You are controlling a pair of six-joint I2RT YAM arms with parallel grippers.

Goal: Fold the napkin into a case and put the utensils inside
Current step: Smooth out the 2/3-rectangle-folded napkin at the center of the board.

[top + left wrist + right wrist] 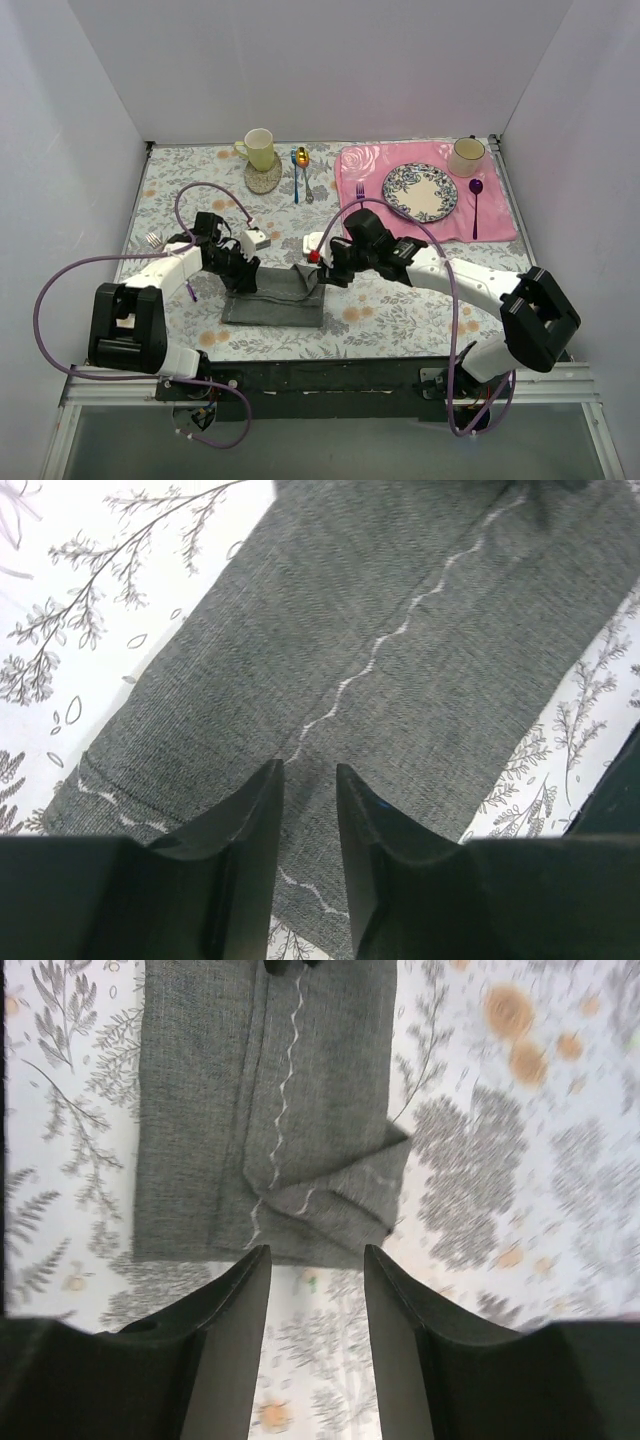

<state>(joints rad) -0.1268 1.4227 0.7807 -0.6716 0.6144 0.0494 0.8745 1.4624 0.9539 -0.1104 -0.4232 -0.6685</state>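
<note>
The dark grey napkin [272,300] lies folded into a long strip on the flowered tablecloth between the arms, a white wavy stitch line along it [400,680] [200,1110]. Its right end has a small rumpled corner fold [350,1195]. My left gripper [243,278] [308,767] sits low over the napkin's left part, jaws a narrow gap apart with flat cloth showing between them. My right gripper [322,272] [316,1250] stands open just off the napkin's right end, with only tablecloth between its fingers. A small silver fork [153,240] lies far left, beside the left arm's cable.
A pink placemat [500,215] at the back right carries a patterned plate [420,192], a cup [466,155] and a purple spoon [476,205]; a purple fork [360,190] lies at its left edge. A yellow cup [260,148], coaster [263,180] and blue-handled spoon [297,172] sit behind.
</note>
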